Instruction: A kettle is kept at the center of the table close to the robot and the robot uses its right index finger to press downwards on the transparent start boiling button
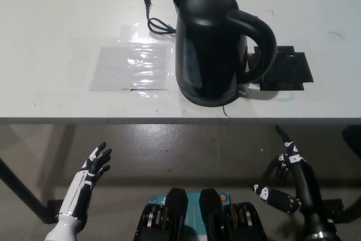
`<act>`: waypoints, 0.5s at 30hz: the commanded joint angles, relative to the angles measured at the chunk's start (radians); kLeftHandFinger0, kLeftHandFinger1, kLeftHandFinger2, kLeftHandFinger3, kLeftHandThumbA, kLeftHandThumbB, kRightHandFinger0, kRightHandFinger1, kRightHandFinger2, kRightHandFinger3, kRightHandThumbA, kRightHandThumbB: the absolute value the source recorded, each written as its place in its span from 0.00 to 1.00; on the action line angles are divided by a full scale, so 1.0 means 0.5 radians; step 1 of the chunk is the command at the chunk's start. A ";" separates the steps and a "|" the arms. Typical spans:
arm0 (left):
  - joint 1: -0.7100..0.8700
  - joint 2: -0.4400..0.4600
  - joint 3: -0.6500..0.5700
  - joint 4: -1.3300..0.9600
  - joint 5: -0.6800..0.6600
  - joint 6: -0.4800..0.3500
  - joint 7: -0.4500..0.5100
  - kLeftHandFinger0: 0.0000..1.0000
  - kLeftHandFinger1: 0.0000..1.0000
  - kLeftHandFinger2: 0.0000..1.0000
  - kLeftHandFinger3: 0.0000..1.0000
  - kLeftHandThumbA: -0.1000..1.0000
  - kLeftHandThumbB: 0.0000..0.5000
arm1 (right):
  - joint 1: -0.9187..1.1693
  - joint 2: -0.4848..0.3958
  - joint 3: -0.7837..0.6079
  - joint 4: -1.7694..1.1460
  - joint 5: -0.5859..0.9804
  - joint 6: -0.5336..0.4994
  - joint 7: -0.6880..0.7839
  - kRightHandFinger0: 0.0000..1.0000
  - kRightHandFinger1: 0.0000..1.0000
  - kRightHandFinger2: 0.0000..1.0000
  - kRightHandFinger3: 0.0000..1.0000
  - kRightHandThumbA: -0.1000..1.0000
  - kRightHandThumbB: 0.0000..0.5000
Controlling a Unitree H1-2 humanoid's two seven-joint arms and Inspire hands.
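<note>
A black electric kettle (211,46) stands upright at the near middle of the white table (67,21), its handle (259,40) facing right. The transparent start button (244,90) sits low at the handle's base. My black right hand (290,165) hangs below the table's front edge at the lower right, open, with its fingers spread, well short of the kettle. My white left hand (93,167) rests open at the lower left, also below the table edge.
The kettle's black power cord (155,18) trails behind it to the left. A clear plastic sheet (132,66) lies flat left of the kettle. A black mat (287,70) lies right of the handle. Grey floor shows under the table.
</note>
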 commanded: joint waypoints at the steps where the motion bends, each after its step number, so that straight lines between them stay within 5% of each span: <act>1: -0.061 0.050 -0.006 -0.083 -0.042 -0.268 -0.061 1.00 1.00 1.00 1.00 1.00 0.71 | -0.223 -0.027 0.154 -0.390 -0.998 0.264 -0.161 0.00 0.00 0.00 1.00 1.00 0.50; 15: -0.073 0.056 -0.001 -0.079 -0.057 -0.261 -0.089 1.00 1.00 1.00 1.00 1.00 0.66 | -0.390 -0.030 0.210 -0.210 -1.010 0.450 -0.042 0.00 0.00 0.00 1.00 1.00 0.52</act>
